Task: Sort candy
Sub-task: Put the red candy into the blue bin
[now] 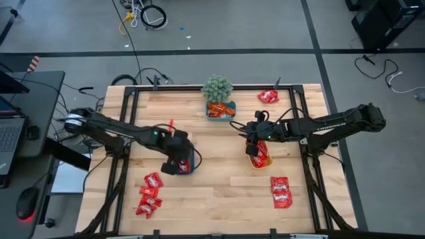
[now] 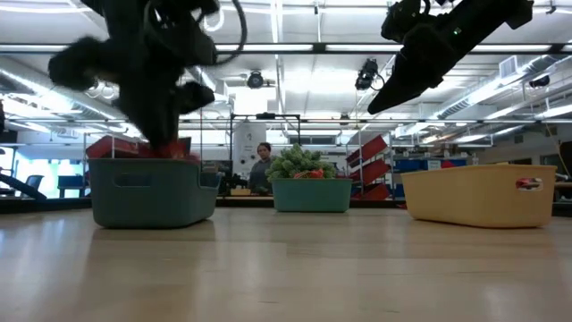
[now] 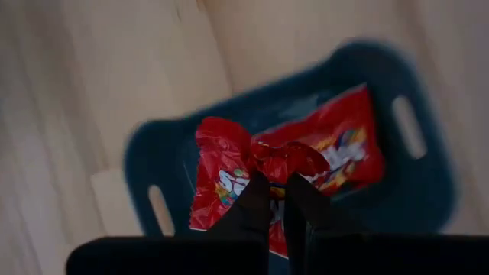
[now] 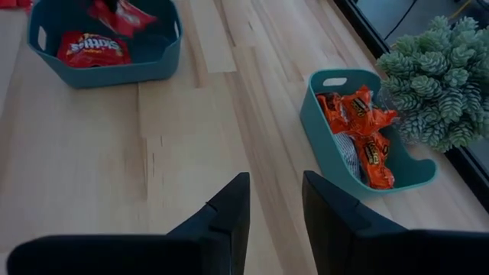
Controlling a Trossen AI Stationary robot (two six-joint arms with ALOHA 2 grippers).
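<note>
You have the left gripper (image 3: 276, 200) pinched shut on the crumpled edge of a red candy packet (image 3: 252, 156), and it hangs directly over the blue tray (image 3: 428, 164), which already holds another red packet (image 3: 344, 149). The packet is caught by its upper fold only, so most of it dangles below and ahead of the fingertips, inside the tray's outline. To finish this step well, I'd say lower a little more before you let go, so the packet drops flat rather than catching the wall; then open the jaws fully and lift straight up, since a thin wrapper can cling to one finger.

Taking the blue tray as your landmark: loose red packets (image 1: 150, 194) lie on the table near it, on the side toward the table's front edge. The teal tray (image 1: 220, 110) with orange candy (image 4: 365, 130) sits farther back beside the potted plant (image 1: 217, 87). The yellow tray (image 1: 259, 158) lies across the table's middle from it, with the right gripper (image 4: 273, 200) above, fingers a narrow gap apart and holding nothing. Beyond the yellow tray lie two more groups of red packets, one group (image 1: 281, 191) toward the front edge, the other (image 1: 268, 96) at the back.
</note>
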